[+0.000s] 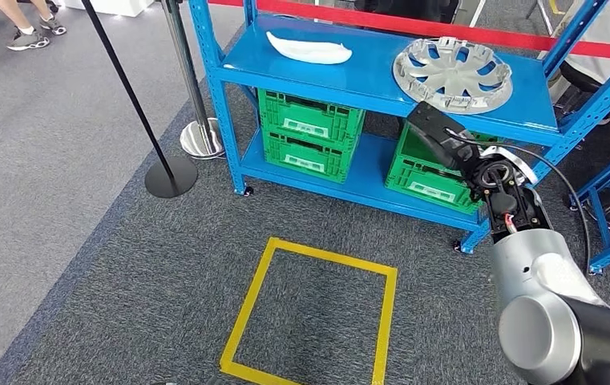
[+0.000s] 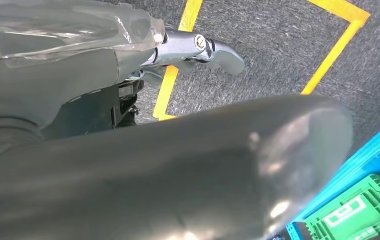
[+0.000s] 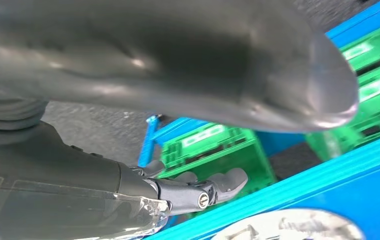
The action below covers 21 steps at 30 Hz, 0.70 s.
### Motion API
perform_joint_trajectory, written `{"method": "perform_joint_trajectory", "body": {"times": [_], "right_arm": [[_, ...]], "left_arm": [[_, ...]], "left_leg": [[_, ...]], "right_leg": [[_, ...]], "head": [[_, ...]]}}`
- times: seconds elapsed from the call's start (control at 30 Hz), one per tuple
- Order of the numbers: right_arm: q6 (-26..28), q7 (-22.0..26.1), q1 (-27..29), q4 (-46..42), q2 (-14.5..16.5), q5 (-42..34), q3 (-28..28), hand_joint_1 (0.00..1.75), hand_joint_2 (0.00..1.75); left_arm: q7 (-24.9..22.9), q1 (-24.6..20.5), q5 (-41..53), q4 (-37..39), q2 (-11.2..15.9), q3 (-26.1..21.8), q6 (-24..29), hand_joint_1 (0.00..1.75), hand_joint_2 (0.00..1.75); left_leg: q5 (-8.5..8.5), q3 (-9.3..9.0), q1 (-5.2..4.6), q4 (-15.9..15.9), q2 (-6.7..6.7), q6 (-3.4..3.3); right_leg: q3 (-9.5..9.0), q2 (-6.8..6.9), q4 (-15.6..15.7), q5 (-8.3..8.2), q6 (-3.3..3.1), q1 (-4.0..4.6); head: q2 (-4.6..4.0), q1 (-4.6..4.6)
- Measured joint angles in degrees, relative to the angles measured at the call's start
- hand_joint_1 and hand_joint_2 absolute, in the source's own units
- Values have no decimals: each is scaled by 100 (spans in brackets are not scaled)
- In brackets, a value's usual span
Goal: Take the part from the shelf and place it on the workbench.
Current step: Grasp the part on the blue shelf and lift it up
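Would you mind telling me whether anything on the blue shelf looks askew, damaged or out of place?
Nothing stands out. The silver wheel cover and the white part both lie flat on the shelf's top board, apart from each other. The green crates sit squarely on the lower level. The right hand is near the shelf edge, holding nothing.

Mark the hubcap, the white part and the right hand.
hubcap (image 1: 452,74), head view, centre hub.
white part (image 1: 309,48), head view, middle of its top face.
right hand (image 1: 439,136), head view, back of hand.

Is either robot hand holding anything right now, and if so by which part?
Nothing is held. The right hand reaches toward the hubcap on the shelf with fingers empty; the left hand hangs empty above the floor.
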State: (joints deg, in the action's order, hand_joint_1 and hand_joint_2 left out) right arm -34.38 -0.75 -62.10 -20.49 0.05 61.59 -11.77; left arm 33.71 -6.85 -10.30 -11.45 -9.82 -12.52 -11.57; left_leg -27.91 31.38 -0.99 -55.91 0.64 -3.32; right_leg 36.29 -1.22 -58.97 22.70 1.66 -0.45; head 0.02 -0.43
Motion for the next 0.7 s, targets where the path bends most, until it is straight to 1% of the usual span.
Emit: {"method": "perform_joint_trajectory", "body": {"times": [0.03,0.07,0.13,0.17,0.2,0.23,0.3,0.33,0.37,0.4,0.43,0.47,0.5,0.53,0.57,0.6,0.63,0.67,0.7], "right_arm": [[-1,-10,4,-1,-45,14,-9,0,0],[-1,-13,16,-1,-85,27,-17,0,0],[-2,-13,72,-1,-149,49,-28,0,0],[-3,-13,114,-1,-175,56,-31,0,0],[-3,-11,154,-1,-193,61,-33,0,0],[-3,-8,185,-1,-204,63,-34,0,0],[-2,7,230,2,-213,63,-34,0,0],[-10,21,248,4,-215,63,-36,0,0],[-47,36,265,4,-216,66,-37,0,0],[-123,54,269,-1,-217,67,-39,0,0],[-230,72,253,-13,-215,67,-43,0,0],[-337,84,227,-27,-210,68,-46,0,0],[-414,94,194,-39,-202,67,-49,0,0],[-454,99,167,-46,-189,67,-52,0,0],[-461,100,157,-49,-170,67,-55,0,0],[-462,103,156,-49,-150,67,-57,0,0],[-463,107,162,-48,-132,67,-60,0,0],[-463,114,169,-48,-117,66,-63,0,0],[-464,129,175,-47,-106,65,-68,0,0]], "left_arm": [[-10,-3,8,-1,-3,0,-3,0,0],[-20,-6,13,-1,-5,0,-8,0,0],[-41,-10,21,-1,-10,0,-17,0,0],[-49,-9,24,-1,-12,0,-18,0,0],[-54,-9,27,-1,-15,0,-18,0,0],[-60,-11,30,-1,-19,0,-16,0,0],[-72,-17,33,-1,-25,0,-4,0,0],[-77,-25,36,-1,-27,0,21,0,0],[-81,-35,42,-2,-28,0,61,0,0],[-82,-51,53,-3,-28,0,112,0,0],[-84,-73,66,-4,-33,0,160,0,0],[-89,-97,81,-5,-38,1,191,0,0],[-93,-120,102,-7,-43,2,209,0,0],[-99,-137,121,-8,-48,4,230,0,0],[-106,-146,141,-9,-49,7,264,0,0],[-117,-146,160,-9,-51,8,315,0,0],[-138,-142,174,-8,-51,10,374,0,0],[-163,-138,185,-8,-51,10,423,0,0],[-194,-134,194,-7,-52,10,458,0,0]], "left_leg": [[-29,-57,9,8,-6,-29],[-59,-106,10,11,-15,-42],[-130,-195,13,9,-26,-37],[-168,-244,17,6,-27,-22],[-209,-301,24,4,-27,0],[-260,-368,34,1,-26,28],[-396,-516,51,-12,-28,104],[-465,-565,56,-11,-29,147],[-522,-598,62,-6,-31,193],[-555,-624,68,-1,-33,230],[-548,-618,77,-14,-34,266],[-501,-568,86,-116,-36,300],[-424,-439,92,-335,-35,333],[-367,-229,100,-648,-35,370],[-379,37,110,-1014,-36,402],[-485,311,116,-1354,-35,430],[-652,558,121,-1599,-36,447],[-797,746,122,-1738,-36,457],[-803,860,119,-1702,-35,452]], "right_leg": [[118,15,-217,75,7,-1],[302,30,-535,187,12,-1],[749,40,-1266,416,35,-11],[915,43,-1477,449,41,-20],[980,48,-1480,401,44,-33],[929,55,-1255,277,45,-48],[647,89,-450,-132,57,-76],[517,103,-135,-265,38,-72],[442,110,40,-357,6,-59],[421,110,71,-351,-45,-34],[392,100,60,-304,-107,-19],[370,95,59,-287,-151,-21],[331,93,70,-249,-194,-28],[279,89,87,-213,-227,-39],[227,86,102,-172,-255,-47],[177,82,109,-126,-276,-48],[126,76,110,-79,-286,-45],[80,71,110,-37,-291,-42],[23,66,110,7,-293,-32]], "head": [[0,3],[0,6],[0,5],[0,7],[0,7],[0,6],[0,8],[0,5],[0,0],[0,-3],[0,-8],[0,-10],[0,-14],[0,-22],[0,-30],[0,-37],[0,-40],[0,-40],[0,-39]]}}
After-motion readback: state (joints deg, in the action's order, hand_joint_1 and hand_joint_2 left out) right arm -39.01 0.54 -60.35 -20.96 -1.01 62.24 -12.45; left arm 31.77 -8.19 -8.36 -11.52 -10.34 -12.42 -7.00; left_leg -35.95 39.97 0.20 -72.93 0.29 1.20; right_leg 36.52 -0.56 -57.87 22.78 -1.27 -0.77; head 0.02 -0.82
